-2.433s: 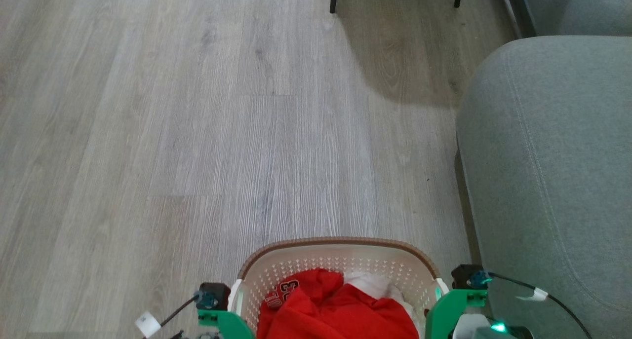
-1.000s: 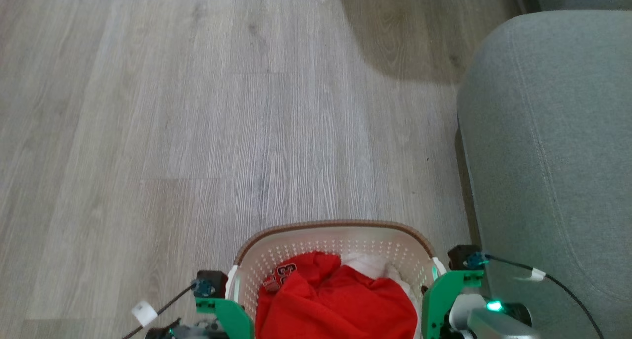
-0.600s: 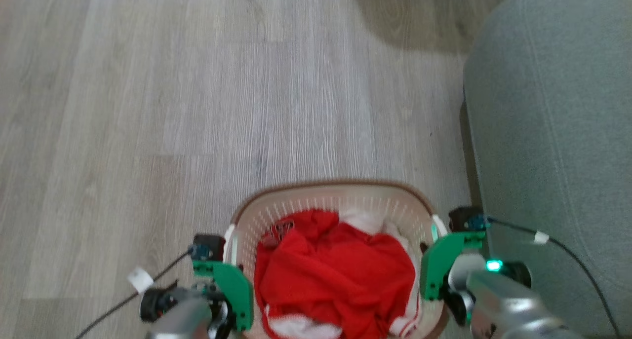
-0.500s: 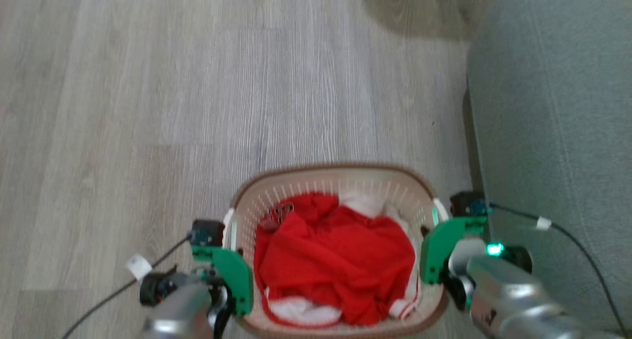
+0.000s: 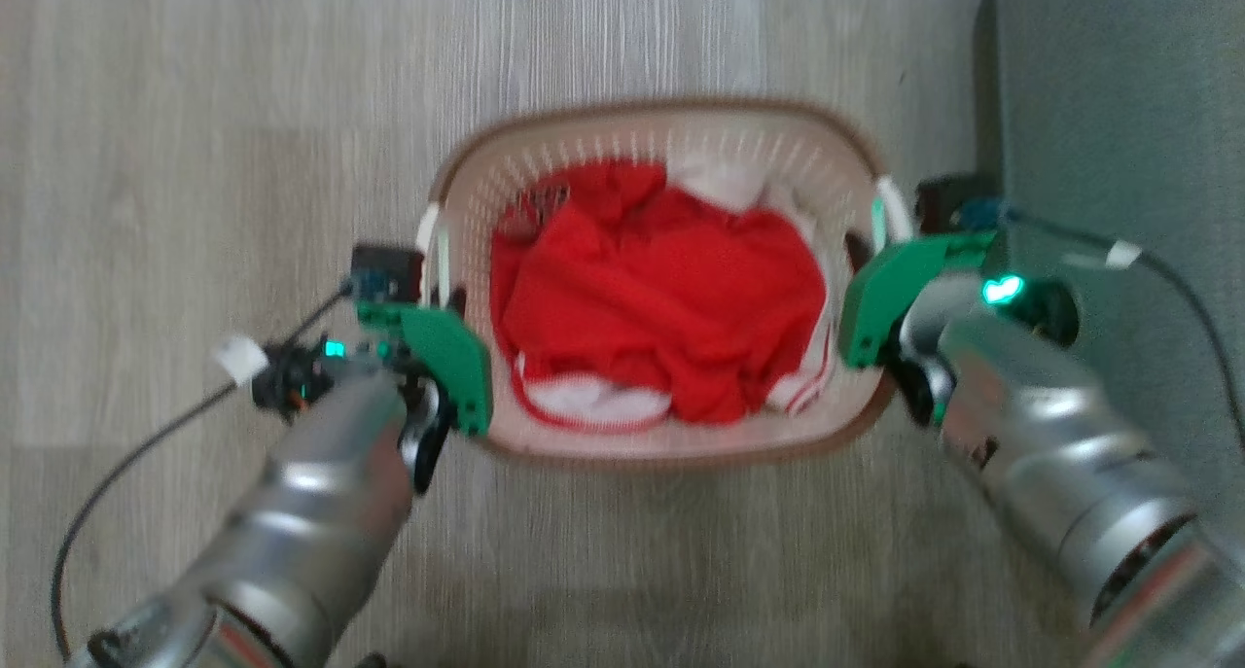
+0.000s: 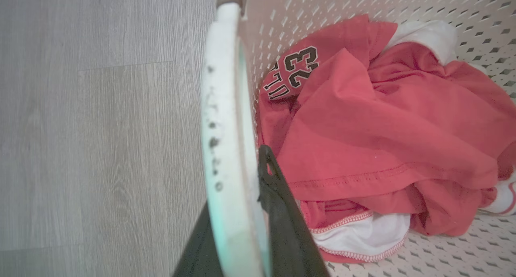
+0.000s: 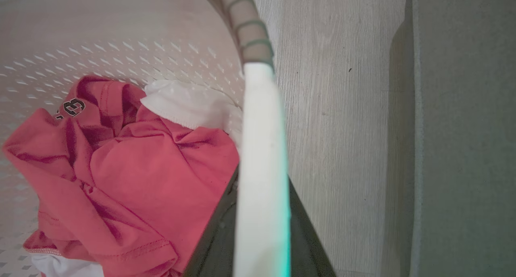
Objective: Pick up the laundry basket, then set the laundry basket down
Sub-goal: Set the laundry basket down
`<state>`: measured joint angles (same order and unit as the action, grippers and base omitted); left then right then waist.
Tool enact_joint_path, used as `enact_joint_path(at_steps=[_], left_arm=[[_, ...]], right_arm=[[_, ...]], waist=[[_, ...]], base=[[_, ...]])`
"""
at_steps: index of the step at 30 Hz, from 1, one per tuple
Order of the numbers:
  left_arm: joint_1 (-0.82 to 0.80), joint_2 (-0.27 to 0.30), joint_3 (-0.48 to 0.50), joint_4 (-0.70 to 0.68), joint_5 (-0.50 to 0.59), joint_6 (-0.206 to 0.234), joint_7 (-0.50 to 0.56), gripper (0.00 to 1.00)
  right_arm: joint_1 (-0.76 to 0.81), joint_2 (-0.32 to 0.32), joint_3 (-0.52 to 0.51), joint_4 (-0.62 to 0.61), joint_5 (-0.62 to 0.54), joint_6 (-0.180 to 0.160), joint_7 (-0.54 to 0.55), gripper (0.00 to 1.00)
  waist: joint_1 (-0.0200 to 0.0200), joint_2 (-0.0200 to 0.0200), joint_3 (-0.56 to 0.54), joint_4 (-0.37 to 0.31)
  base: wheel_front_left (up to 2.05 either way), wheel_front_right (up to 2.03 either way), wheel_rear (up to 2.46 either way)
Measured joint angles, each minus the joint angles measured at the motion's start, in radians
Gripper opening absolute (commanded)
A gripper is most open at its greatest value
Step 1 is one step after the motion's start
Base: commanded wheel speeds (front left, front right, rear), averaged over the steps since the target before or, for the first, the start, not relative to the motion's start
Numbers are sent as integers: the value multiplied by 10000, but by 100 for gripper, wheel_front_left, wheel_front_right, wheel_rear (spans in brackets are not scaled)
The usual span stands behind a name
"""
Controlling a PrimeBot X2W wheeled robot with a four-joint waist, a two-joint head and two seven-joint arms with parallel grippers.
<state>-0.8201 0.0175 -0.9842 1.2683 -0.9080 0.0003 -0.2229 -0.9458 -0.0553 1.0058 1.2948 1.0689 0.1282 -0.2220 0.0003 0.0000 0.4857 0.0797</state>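
My left claw (image 6: 236, 212): two dark fingers pinched on the white left handle (image 6: 219, 107) of the laundry basket (image 5: 671, 109), one finger outside the wall, one inside. Grey wood-look floor (image 5: 195, 114) lies left of this claw. The basket hangs between my two claws; it has cream perforated walls and a brown rim. Just right of the left claw, inside the basket: a crumpled red jersey (image 6: 363, 119) with number 23, lying over white cloth with red trim (image 6: 363, 236). More white cloth (image 7: 189, 103) sits just left of my right claw (image 7: 262, 232). Its fingers are clamped on the white right handle (image 7: 260, 119) the same way. To its right is a floor strip, then a grey sofa (image 7: 463, 128), near but apart from the basket. Can't tell if the basket bottom touches the floor; head view blurred.
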Motion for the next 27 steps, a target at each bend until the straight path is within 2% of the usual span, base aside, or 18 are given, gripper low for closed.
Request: enact_joint_path(at_steps=[15, 27], left_arm=[[-2143, -65, 169, -334, 17, 134, -255, 0], [-2557, -73, 153, -454, 17, 209, -293, 0]], right_arm=[[-1996, -508, -1095, -33, -1269, 2, -176, 0], [-2423, -535, -1973, -33, -2320, 2, -178, 0]], waist=[[0, 0, 3277, 237], [-3, 0, 4511, 404]], base=[[0, 0, 0], [0, 0, 0]])
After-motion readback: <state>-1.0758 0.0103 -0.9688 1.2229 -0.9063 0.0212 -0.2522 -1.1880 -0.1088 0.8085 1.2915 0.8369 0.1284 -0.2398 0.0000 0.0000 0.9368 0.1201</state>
